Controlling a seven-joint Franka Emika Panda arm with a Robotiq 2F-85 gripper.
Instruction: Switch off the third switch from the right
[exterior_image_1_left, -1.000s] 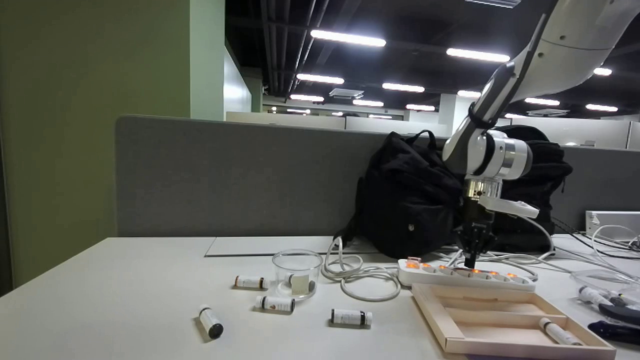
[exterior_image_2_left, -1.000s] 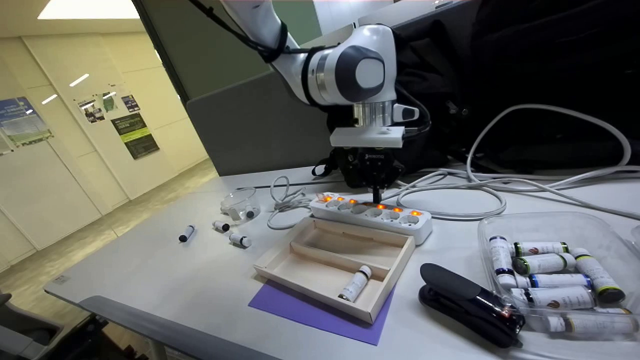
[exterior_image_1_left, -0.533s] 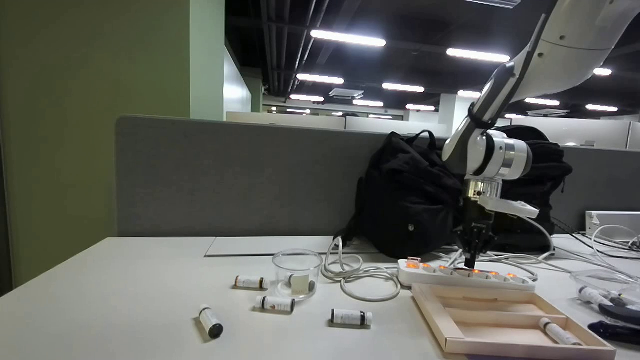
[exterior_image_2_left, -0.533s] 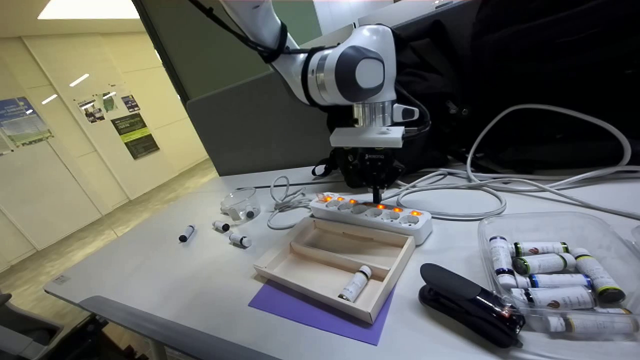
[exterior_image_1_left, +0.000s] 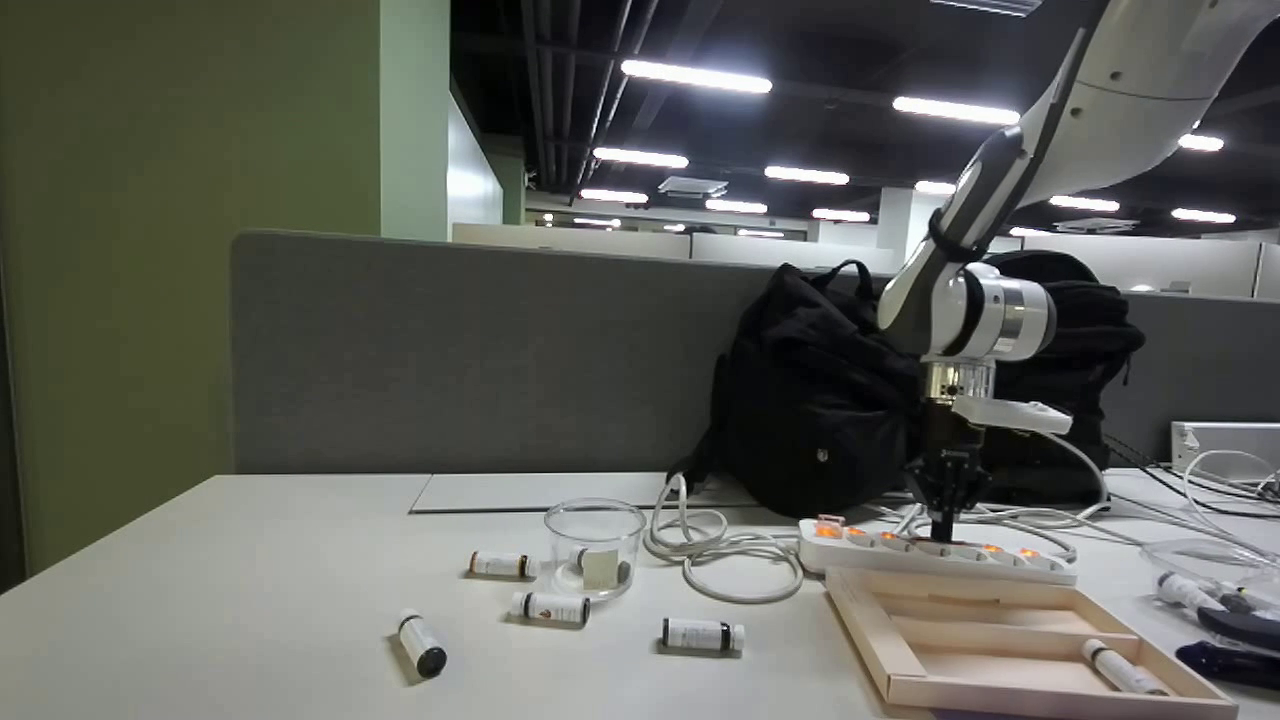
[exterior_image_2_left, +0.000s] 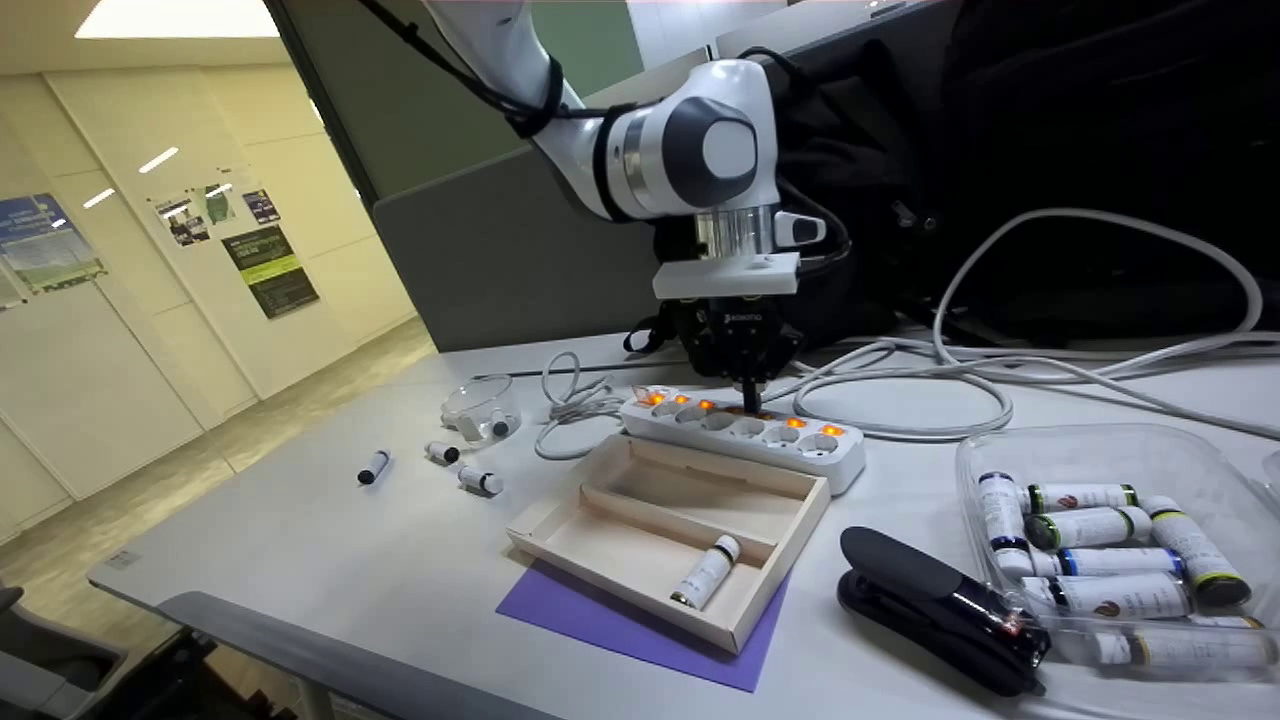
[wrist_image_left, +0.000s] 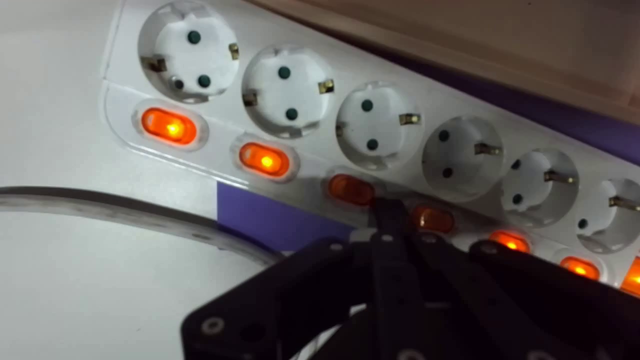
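The white power strip (wrist_image_left: 307, 95) has a row of orange rocker switches and also shows in both exterior views (exterior_image_1_left: 830, 560) (exterior_image_2_left: 845, 455). In the wrist view the row runs reversed, so the third switch from the right is third from the left. That third switch (wrist_image_left: 351, 189) is dark. The fourth switch (wrist_image_left: 432, 219) is also dark. The two end switches (wrist_image_left: 169, 126) (wrist_image_left: 264, 159) on that side glow. My gripper (wrist_image_left: 390, 206) is shut and empty, pointing down. Its tip is at the inner edge of the third switch; contact cannot be made out for certain.
A wooden tray (exterior_image_2_left: 650, 520) with a vial stands right in front of the strip. White cables (exterior_image_2_left: 900, 430) lie behind it. A black stapler (exterior_image_2_left: 940, 610), a clear bin of vials (exterior_image_2_left: 1120, 440), a clear cup (exterior_image_1_left: 595, 520) and loose vials (exterior_image_1_left: 702, 635) are around. Black backpacks (exterior_image_1_left: 820, 400) stand behind.
The gripper has moved a little at the same height over the strip. The third switch's orange light, lit before, is now out. The strip and wooden tray have shifted very slightly.
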